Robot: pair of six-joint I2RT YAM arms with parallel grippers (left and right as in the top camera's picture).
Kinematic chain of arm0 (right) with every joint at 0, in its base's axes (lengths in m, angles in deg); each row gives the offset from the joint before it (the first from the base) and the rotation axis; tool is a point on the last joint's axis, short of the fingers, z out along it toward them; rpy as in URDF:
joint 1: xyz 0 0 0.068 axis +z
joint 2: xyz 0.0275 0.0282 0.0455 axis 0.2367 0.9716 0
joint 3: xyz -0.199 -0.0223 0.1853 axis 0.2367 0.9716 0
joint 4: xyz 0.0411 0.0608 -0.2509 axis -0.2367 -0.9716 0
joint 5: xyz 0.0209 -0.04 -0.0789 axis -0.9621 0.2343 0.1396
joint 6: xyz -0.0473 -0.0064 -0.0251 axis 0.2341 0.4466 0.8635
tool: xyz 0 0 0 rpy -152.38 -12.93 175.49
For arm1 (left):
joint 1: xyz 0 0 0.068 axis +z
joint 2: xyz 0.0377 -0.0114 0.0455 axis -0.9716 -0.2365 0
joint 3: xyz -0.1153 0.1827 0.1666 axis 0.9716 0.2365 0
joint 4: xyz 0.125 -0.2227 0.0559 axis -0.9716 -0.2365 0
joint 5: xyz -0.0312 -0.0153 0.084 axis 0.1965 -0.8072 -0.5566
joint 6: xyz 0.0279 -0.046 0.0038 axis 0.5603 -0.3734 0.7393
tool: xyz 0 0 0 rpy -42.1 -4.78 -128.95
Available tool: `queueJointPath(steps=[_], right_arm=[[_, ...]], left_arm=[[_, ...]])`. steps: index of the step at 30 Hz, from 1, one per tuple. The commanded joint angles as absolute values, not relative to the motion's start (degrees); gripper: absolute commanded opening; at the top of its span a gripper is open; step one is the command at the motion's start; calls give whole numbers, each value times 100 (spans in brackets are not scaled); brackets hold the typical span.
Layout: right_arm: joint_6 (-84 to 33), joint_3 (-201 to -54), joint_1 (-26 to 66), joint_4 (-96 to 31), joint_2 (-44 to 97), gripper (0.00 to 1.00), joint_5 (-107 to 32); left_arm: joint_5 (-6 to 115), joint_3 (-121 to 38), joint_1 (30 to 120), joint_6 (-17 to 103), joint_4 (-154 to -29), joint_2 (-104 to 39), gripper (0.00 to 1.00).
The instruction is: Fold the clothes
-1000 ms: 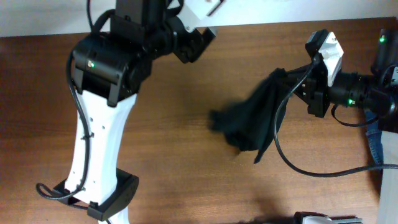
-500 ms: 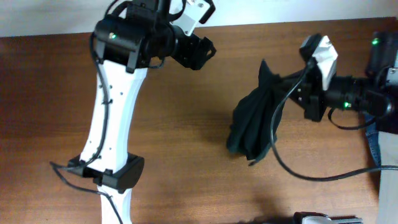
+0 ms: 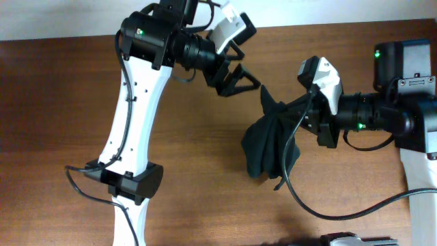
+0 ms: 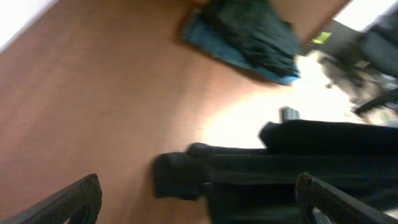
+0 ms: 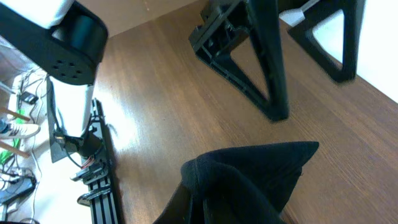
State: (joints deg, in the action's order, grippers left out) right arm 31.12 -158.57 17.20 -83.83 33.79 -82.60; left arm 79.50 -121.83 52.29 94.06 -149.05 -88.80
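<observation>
Overhead view is evenly lit and sharp. The wooden table (image 3: 205, 171) comes out a warm brown with only faint, soft shadows. The black T-shirt (image 3: 270, 147) is nearly solid dark (folds barely readable). Left wrist view is smeary all over, with a blown-out white glare patch on the wood right of centre. Right wrist view is crisper, with a pale sheen streak on the left and overexposed white in the top-right corner.

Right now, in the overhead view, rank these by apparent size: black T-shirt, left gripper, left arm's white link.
1. Left arm's white link, though it is raised nearer the camera, which inflates it.
2. Black T-shirt, bunched up.
3. Left gripper, clearly smallest.
</observation>
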Motion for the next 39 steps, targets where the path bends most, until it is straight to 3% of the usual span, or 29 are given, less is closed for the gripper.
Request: queueJointPath(steps=[1, 27, 29, 31, 33, 34, 39], right_arm=[[3259, -15944, 1853, -8398, 3357, 4, -8299], [3256, -15944, 1862, -8416, 3357, 4, -8410], [3256, -15944, 1862, -8416, 3357, 4, -8410], [3256, -15944, 1862, -8418, 3355, 4, -8413], [3256, -15944, 1862, -8416, 3355, 4, -8410], [3256, -15944, 1862, -8418, 3357, 4, -8410], [3256, -15944, 1855, -8416, 3355, 4, -8408]], left_arm=[[8743, -12233, 5231, 10355, -15228, -9114, 99], [9231, -12203, 4910, 11205, -15047, -9546, 98], [9228, -12203, 4905, 11205, -15021, -9549, 89], [9228, -12201, 4905, 11205, -15012, -9549, 59], [9228, -12203, 4910, 11201, -14970, -9549, 20], [9228, -12203, 4912, 11201, -14935, -9549, 8], [9226, -12240, 5074, 10687, -14492, -9540, 0]])
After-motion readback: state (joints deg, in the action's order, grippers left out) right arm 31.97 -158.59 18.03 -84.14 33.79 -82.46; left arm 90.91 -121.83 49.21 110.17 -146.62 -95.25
